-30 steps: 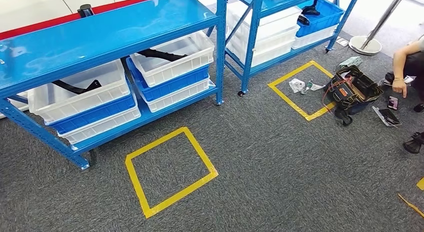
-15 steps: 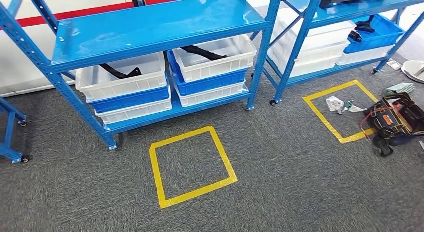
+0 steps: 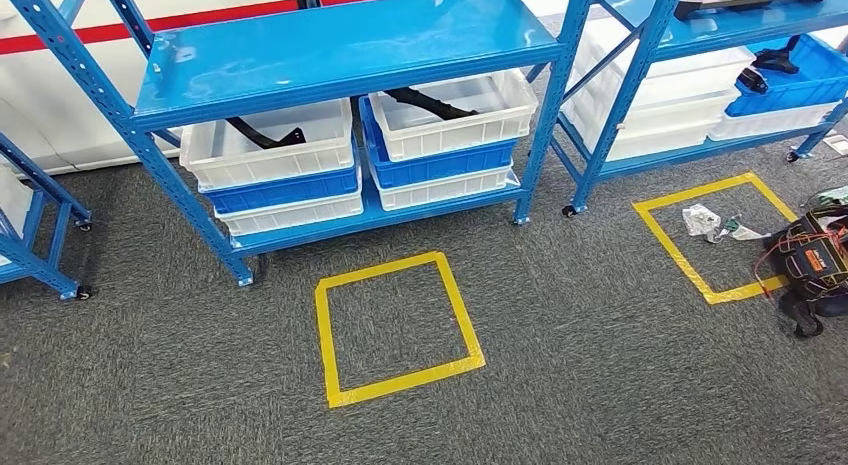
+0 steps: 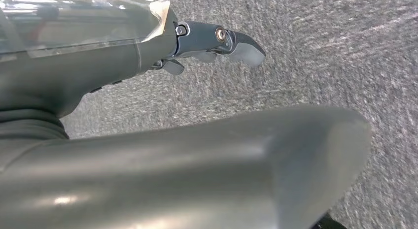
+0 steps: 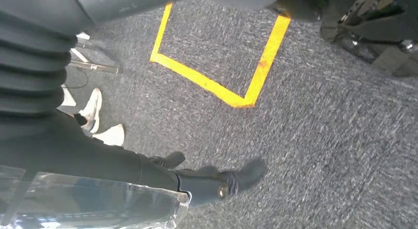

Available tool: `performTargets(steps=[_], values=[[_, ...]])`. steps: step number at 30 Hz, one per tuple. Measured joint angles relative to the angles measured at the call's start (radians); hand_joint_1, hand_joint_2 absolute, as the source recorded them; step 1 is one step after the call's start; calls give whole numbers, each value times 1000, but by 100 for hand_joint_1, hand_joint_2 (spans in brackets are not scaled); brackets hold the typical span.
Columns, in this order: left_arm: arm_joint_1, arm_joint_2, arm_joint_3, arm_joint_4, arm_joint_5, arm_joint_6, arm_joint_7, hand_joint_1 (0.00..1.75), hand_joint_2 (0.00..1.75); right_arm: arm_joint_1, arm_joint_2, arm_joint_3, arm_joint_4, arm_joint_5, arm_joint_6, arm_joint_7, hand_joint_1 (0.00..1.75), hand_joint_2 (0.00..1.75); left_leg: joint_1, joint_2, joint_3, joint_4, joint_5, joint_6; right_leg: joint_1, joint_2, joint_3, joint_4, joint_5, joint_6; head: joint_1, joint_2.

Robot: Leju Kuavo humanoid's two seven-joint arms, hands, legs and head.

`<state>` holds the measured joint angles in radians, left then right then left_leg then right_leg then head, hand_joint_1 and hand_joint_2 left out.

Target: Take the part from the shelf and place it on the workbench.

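Black parts (image 3: 432, 102) are seen lying in white bins (image 3: 455, 115) on the blue shelf (image 3: 340, 50), behind the yellow floor square (image 3: 397, 327). Left hand (image 4: 217, 42) and right hand (image 5: 217, 182) hang released, grasping nothing. A reach under the upper shelf board risks collision.

Bright, even overhead light is filling the scene, and pale glare is spreading across the top of the blue shelf (image 3: 340, 50). Under its lowest board soft shadow is lying on the grey carpet (image 3: 600, 385). Both wrist views are showing close parts blurred, carpet streaked.
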<state>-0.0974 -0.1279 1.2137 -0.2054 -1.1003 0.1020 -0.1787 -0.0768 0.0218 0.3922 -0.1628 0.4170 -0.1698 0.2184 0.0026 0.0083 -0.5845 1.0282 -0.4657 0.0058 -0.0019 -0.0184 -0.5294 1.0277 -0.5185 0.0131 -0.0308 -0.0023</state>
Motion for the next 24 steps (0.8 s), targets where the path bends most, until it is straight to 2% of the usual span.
performTargets(steps=[1,9,17,24], values=[[0,-1,0,0,-1,2,4,0,0,0,0,0,0,1,0,-1,0,0,-2,-1,1,-1,0,-3,1,-1,-1,0,-1,0,0,0],[1,0,-1,0,-3,20,21,0,0,-1,8,0,0,9,1,-1,0,0,-12,-2,0,0,-2,11,-6,-2,1,-7,3,7,0,0],[1,-1,-1,0,-3,30,29,0,0,-2,7,0,0,16,4,-1,0,0,-13,-2,0,0,-3,14,-8,-2,5,-8,4,10,0,0],[1,-10,-1,0,-3,11,4,0,0,-2,7,0,0,17,6,2,0,0,-13,-4,0,2,-3,15,-10,-2,6,-9,5,11,-1,0]])
